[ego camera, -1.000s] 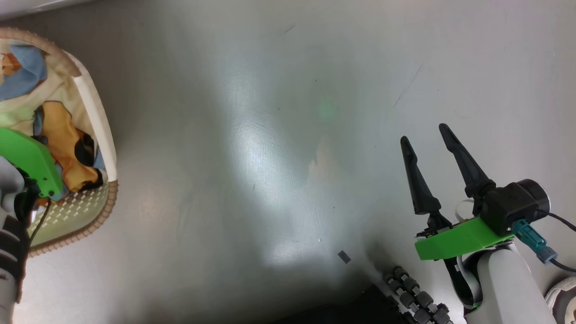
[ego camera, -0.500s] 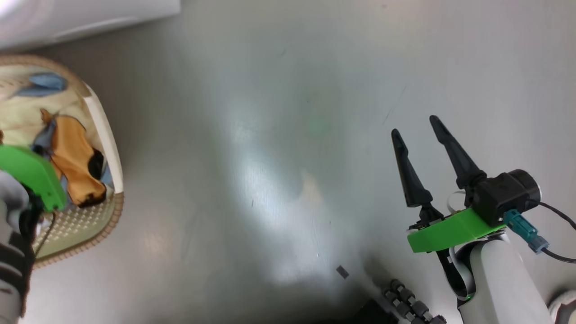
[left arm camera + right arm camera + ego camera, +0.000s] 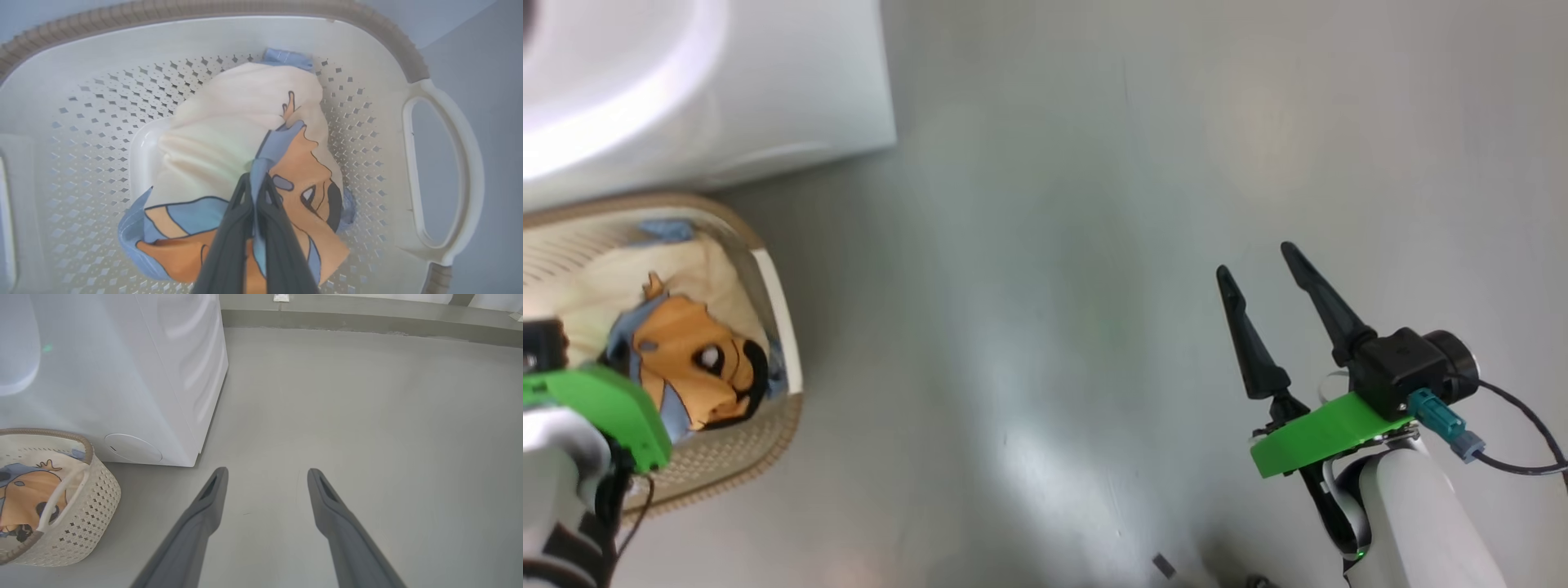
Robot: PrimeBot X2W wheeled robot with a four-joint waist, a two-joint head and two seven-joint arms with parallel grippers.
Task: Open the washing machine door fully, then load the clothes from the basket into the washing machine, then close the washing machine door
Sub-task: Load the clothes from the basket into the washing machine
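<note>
One basket (image 3: 88, 514), one washing machine (image 3: 122, 375), clothes (image 3: 229, 134) (perhaps two)

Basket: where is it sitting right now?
The basket sits on the floor at the head view's lower left, right beside the washing machine, with the left gripper shut on the clothes inside it.

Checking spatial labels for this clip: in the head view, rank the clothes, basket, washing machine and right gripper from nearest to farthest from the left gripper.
1. clothes: held in the left gripper, lower left.
2. basket: around them, lower left.
3. washing machine: beyond the basket, upper left.
4. right gripper: far across, lower right.
</note>
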